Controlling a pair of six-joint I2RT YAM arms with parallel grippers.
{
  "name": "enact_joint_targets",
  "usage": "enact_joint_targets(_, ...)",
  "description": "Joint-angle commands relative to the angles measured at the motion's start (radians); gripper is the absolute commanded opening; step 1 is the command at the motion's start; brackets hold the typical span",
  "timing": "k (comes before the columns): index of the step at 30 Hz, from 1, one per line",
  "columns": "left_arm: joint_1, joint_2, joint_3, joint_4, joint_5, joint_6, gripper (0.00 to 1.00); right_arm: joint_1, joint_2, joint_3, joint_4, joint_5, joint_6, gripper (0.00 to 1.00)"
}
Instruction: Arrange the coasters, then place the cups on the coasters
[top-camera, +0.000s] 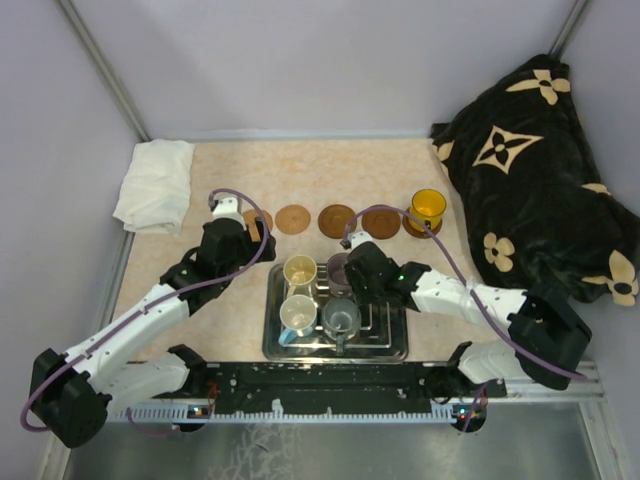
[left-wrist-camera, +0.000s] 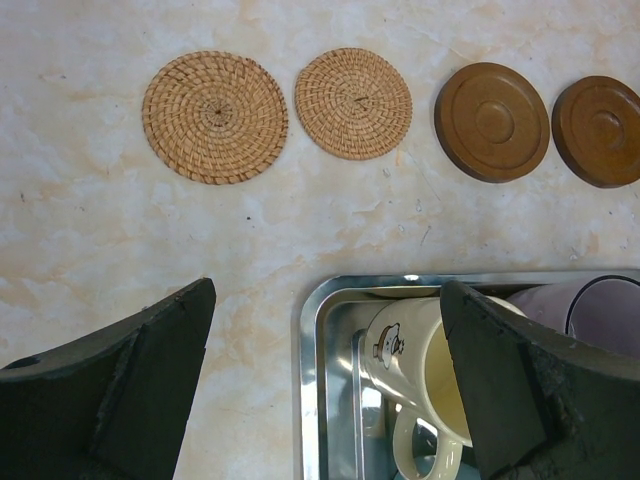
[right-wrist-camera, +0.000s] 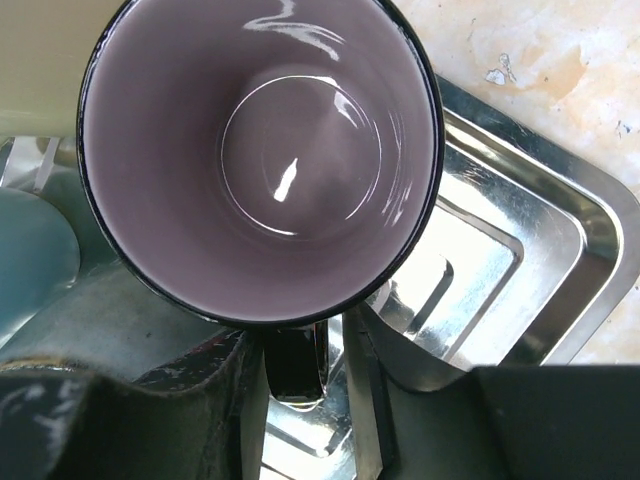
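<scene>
Four coasters lie in a row beyond the tray: two woven ones and two dark wooden ones. The orange-yellow cup stands on a fifth coaster at the right end. In the metal tray stand the cream-yellow cup, the white cup with a blue handle, the grey cup and the purple cup. My right gripper straddles the purple cup's handle, jaws nearly closed, with a sliver of gap on the right. My left gripper hangs wide open over the tray's far left corner.
A folded white cloth lies at the back left. A black blanket with a cream flower pattern is heaped at the right. A grey wall closes the back. Bare marble tabletop lies between the coasters and the tray.
</scene>
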Motion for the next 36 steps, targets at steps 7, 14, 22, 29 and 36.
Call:
enact_joint_targets(7,0.0,0.0,-0.011,0.027,-0.003,0.001,1.0,0.008,0.02,0.05,0.051,0.044,-0.01,0.0)
enact_joint_targets(14,0.0,0.002,-0.011,0.031,0.0,0.001,1.0,0.008,0.011,0.076,0.043,0.169,-0.039,0.0)
enact_joint_targets(22,0.0,-0.004,-0.012,0.032,-0.002,0.001,1.0,0.007,0.008,0.154,0.07,0.391,-0.131,0.0)
enact_joint_targets(29,0.0,-0.001,-0.012,0.032,-0.001,0.003,1.0,0.002,0.053,0.244,0.084,0.457,-0.157,0.0)
enact_joint_targets(36,0.0,0.008,-0.016,0.034,0.001,0.005,1.0,-0.095,0.127,0.328,0.072,0.466,-0.131,0.0)
